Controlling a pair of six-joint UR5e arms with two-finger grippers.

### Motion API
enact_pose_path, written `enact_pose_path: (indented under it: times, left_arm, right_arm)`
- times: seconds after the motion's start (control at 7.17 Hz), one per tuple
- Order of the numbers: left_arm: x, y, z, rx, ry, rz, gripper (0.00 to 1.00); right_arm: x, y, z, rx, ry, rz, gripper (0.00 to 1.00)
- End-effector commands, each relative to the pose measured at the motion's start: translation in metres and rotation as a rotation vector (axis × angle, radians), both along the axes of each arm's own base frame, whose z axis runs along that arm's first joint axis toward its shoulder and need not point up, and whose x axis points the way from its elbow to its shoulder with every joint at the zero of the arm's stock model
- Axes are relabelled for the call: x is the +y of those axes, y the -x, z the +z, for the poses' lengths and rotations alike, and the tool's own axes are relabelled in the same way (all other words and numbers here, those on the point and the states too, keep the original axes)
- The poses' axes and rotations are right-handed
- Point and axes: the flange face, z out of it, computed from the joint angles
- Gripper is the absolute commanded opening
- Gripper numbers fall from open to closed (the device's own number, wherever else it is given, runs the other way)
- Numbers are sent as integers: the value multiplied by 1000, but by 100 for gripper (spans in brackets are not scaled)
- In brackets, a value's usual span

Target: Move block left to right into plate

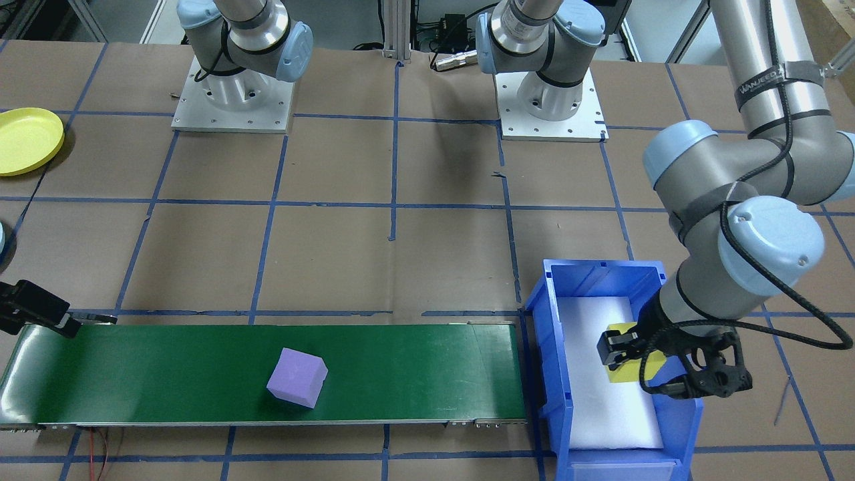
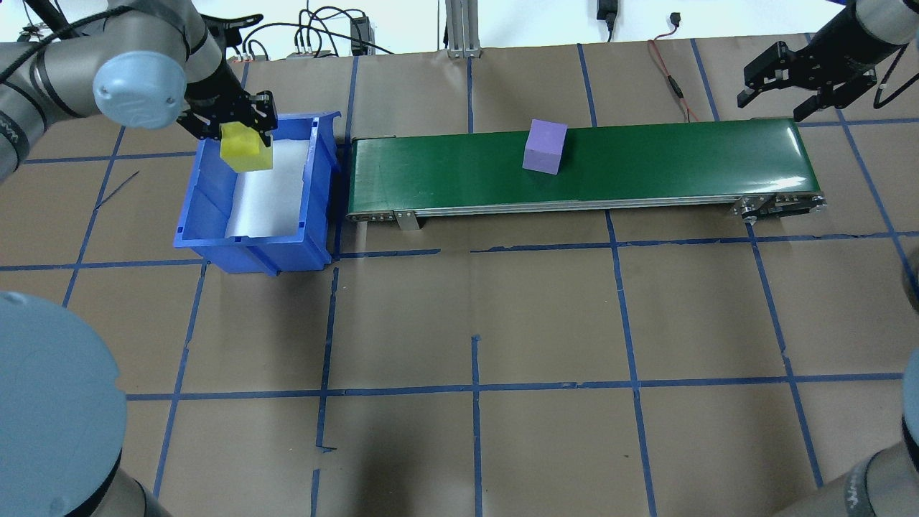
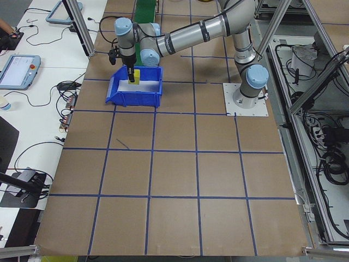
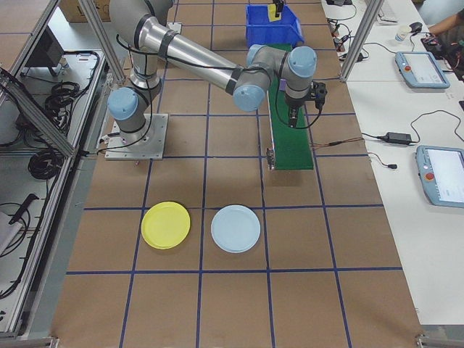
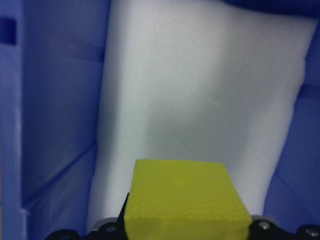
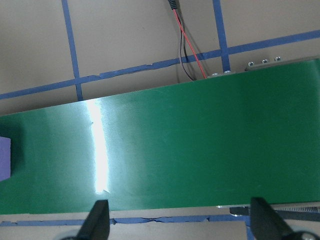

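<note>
Exterior front-facing view: the left gripper (image 1: 624, 353) was clamped on a yellow block (image 1: 640, 364) inside the blue bin (image 1: 560, 374), above its white foam lining (image 1: 604, 394). A purple block (image 1: 298, 377) lay on the green conveyor belt (image 1: 414, 374), roughly mid-length. The yellow plate (image 1: 27, 140) lay at the frame's left edge, well apart from belt and bin. Only part of the right gripper (image 1: 50, 314) showed, at the belt's left end.

Overhead exterior view: the left gripper (image 2: 237, 126) gripped the yellow block (image 2: 246, 148) at the far end of the blue bin (image 2: 208, 215). The purple block (image 2: 545, 146) sat on the belt (image 2: 660, 165). The right gripper (image 2: 779, 90) hung over the belt's right end with its fingers spread and nothing between them.

Exterior left view: the yellow block (image 3: 137, 75) was in the bin (image 3: 133, 98), under the left arm's wrist.

Exterior right view: the yellow plate (image 4: 166, 225) lay on the table just beside a light-blue plate (image 4: 235, 228), both near the belt's end (image 4: 291, 148).

Left wrist-mounted view: the yellow block (image 5: 185, 202) was gripped from both sides, over the white foam (image 5: 200, 100).

Right wrist-mounted view: the two fingertips (image 6: 97, 220) stood wide apart above the belt (image 6: 200, 150); the purple block (image 6: 4, 157) showed at the left edge.
</note>
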Motion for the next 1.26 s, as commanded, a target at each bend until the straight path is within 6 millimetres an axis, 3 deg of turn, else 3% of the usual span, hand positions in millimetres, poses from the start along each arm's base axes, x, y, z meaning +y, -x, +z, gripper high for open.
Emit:
enact_pose_path:
  times: [0.0, 0.14, 0.56, 0.7, 0.84, 0.98, 1.12]
  left_arm:
    - [5, 118, 34, -1, 126, -174, 54]
    - [10, 137, 25, 4, 117, -202, 55]
    - [17, 219, -40, 13, 138, -322, 55]
    - [20, 232, -56, 11, 127, -336, 55]
    - [23, 236, -52, 9, 131, -341, 55]
    - [26, 235, -59, 5, 118, -338, 62]
    - [31, 234, -67, 6, 100, -332, 100]
  right_arm:
    - [-2, -1, -13, -20, -3, 2, 100]
    - [1, -2, -19, -23, -8, 2, 100]
    - [1, -3, -22, -28, -8, -8, 100]
    - [0, -4, -22, -40, -3, -8, 100]
    - [0, -4, -24, -43, -5, -8, 100]
    - [-1, -5, -23, -59, 2, -8, 100]
    - [-1, -6, -23, -64, 2, -12, 100]
